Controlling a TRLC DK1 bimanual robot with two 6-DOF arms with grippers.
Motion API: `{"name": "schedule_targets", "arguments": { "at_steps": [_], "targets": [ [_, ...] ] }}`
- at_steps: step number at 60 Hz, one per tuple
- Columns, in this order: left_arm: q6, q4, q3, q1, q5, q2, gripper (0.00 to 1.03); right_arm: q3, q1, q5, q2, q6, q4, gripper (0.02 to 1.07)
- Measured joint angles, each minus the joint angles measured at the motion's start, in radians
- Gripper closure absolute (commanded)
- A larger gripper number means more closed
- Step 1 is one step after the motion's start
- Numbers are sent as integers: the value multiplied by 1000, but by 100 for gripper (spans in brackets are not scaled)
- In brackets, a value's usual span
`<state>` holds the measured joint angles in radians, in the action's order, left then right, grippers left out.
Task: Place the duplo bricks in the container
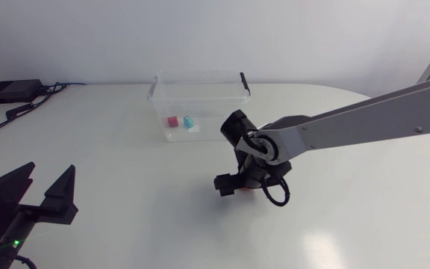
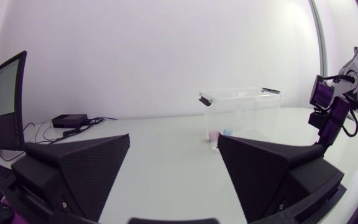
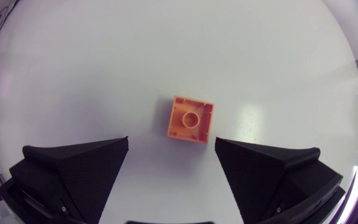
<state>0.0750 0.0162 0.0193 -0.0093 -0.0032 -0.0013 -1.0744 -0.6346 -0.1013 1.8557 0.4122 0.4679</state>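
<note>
Directly ahead of the right arm's fingers, which stood wide apart, an orange duplo brick lay on the worktop, touching neither. The left arm's fingers were likewise spread, with the clear container well ahead of them, holding a pink brick and a blue brick.

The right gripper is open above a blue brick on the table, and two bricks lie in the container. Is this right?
Not quite. The brick under the open right gripper is orange, not blue; the right wrist view shows it. The rest holds.
</note>
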Motion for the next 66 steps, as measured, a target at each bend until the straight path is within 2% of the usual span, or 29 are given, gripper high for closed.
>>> {"name": "schedule_targets", "arguments": {
  "at_steps": [22,25,30,32,34,48,53,66],
  "targets": [
    [0,0,0,0,0,0,4,-105,90,4,52,-24,32,11],
    [0,0,0,0,0,0,4,-118,89,8,69,-24,34,17],
    [0,0,0,0,0,0,4,-129,88,36,92,-27,33,34],
    [0,0,0,0,0,0,4,-129,87,48,98,-28,35,43],
    [0,0,0,0,0,0,4,-129,86,56,103,-31,36,56],
    [0,0,0,0,0,0,4,-122,66,79,101,-74,23,86],
    [0,0,0,0,0,0,4,-103,67,79,91,-77,-9,91],
    [0,0,0,0,0,0,4,-73,77,55,72,-95,-33,92]
  ]
}}
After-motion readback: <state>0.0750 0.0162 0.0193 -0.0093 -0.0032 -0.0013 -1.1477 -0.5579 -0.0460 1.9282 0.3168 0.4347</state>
